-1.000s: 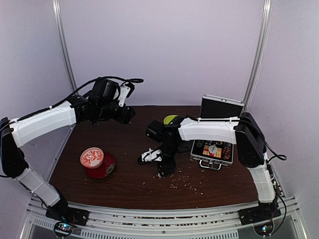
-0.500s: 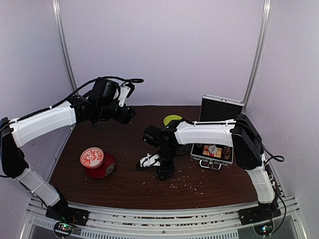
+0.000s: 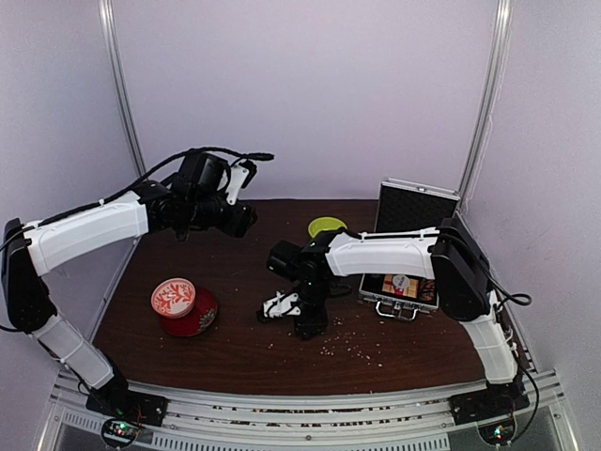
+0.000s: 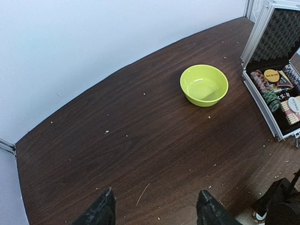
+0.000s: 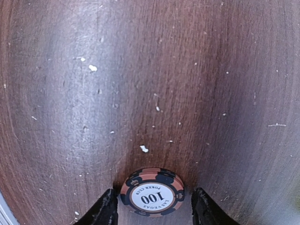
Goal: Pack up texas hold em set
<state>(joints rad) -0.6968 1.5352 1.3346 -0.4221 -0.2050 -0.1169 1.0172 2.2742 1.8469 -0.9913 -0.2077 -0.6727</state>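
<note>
An orange-and-black "100" poker chip lies flat on the dark wood table. My right gripper points down over it and is open. The chip sits between its fingers, with the left finger close to the rim and a gap at the right one. From above, that gripper is at mid-table. The silver case stands open at the right with its lid upright. Rows of chips and a "Big Blind" button show inside the case. My left gripper hovers open and empty, high at the back left.
A lime-green bowl stands at the back near the case, also seen from above. A red-and-white patterned round tin sits at the front left. Pale crumbs are scattered over the table, thickest near the right gripper.
The right arm has shifted slightly left and down over the table. The left arm has barely moved.
</note>
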